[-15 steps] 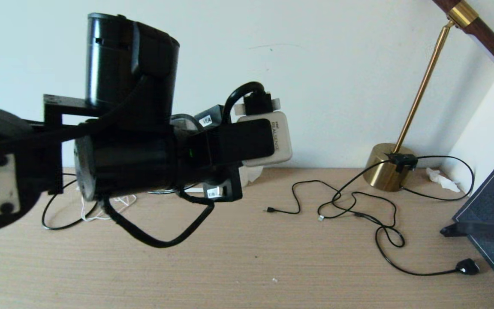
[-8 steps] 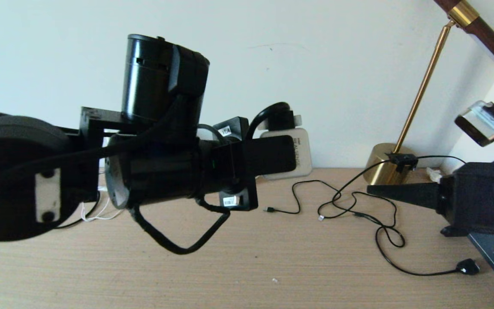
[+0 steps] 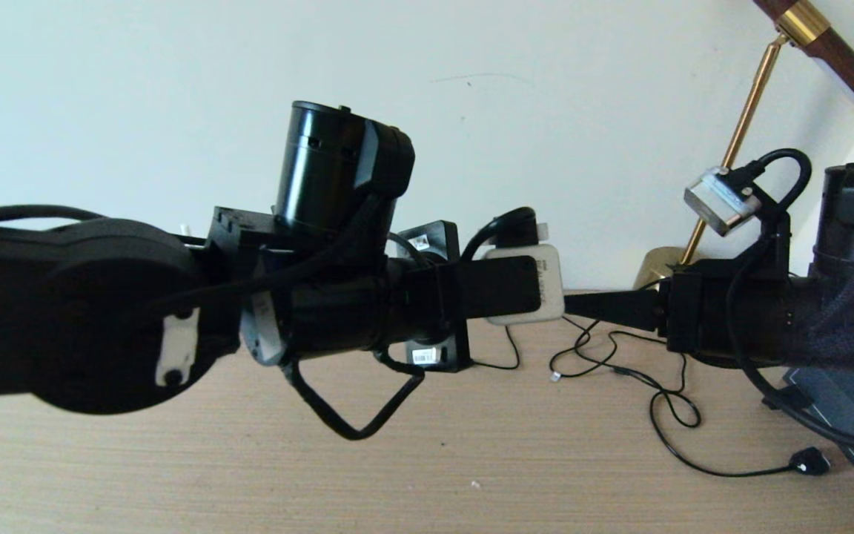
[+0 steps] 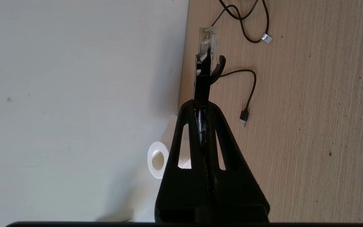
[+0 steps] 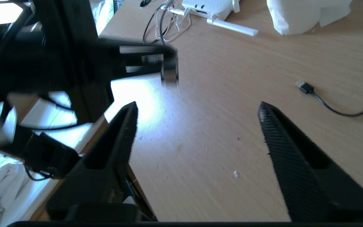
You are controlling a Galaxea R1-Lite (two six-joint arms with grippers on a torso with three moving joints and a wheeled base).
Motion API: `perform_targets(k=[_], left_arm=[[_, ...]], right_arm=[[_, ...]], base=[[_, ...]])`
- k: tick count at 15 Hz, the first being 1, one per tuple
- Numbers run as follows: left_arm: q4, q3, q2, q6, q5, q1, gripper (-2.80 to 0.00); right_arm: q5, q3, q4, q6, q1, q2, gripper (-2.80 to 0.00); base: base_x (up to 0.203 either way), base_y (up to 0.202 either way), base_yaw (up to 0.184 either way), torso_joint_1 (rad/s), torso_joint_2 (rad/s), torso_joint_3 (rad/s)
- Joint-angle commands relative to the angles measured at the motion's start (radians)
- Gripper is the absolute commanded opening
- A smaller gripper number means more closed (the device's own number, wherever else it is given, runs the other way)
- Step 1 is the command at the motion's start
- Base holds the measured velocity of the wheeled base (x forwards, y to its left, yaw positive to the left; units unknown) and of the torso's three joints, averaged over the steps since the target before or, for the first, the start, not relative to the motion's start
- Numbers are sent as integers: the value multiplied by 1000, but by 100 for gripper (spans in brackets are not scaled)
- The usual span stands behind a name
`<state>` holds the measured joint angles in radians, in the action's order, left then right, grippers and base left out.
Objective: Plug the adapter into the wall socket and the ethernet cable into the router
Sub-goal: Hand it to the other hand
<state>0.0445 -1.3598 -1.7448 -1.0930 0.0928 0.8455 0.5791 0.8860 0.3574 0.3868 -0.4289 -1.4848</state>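
Note:
In the left wrist view my left gripper [image 4: 201,104] is shut on the ethernet cable's black boot [image 4: 204,71]. Its clear-tipped plug [image 4: 208,34] sticks out past the fingertips, held above the table's back edge by the wall. In the head view the left arm [image 3: 338,311] reaches across the middle and its wrist camera hides its fingers. My right gripper [image 5: 197,110] is open and empty over bare wood, its tip [image 3: 571,304] just right of the left wrist. The white router [image 5: 214,5] and one antenna [image 5: 232,27] lie far beyond it. The adapter and wall socket are out of view.
A white tissue roll [image 4: 157,159] stands against the wall, with more tissue [image 5: 301,14] near the lamp. Thin black cables [image 3: 620,363] with a USB plug [image 5: 304,86] sprawl over the wooden table [image 3: 471,460]. A brass lamp [image 3: 746,126] and a dark panel [image 3: 842,393] stand at right.
The left arm has swung to the right with the ethernet plug held. The right arm has come in from the right edge toward the middle, ending close to the left wrist.

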Motion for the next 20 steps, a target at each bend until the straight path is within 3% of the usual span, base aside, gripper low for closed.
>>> perform_targets(k=[1,11,20], left_arm=[[2,-5,-19,-7,1,1,-280],[2,22,19,-8,-36,11,-280],[14,31,27,-8,-38,24,-280]], right_arm=[[4,20,7,4,-1,-36,0],[11,14,113,59,-6,-74,0],[11,11,115,63,-44,-74,0]], base=[[0,0,0,0,0,0],[0,0,0,0,0,0],[0,0,0,0,0,0]])
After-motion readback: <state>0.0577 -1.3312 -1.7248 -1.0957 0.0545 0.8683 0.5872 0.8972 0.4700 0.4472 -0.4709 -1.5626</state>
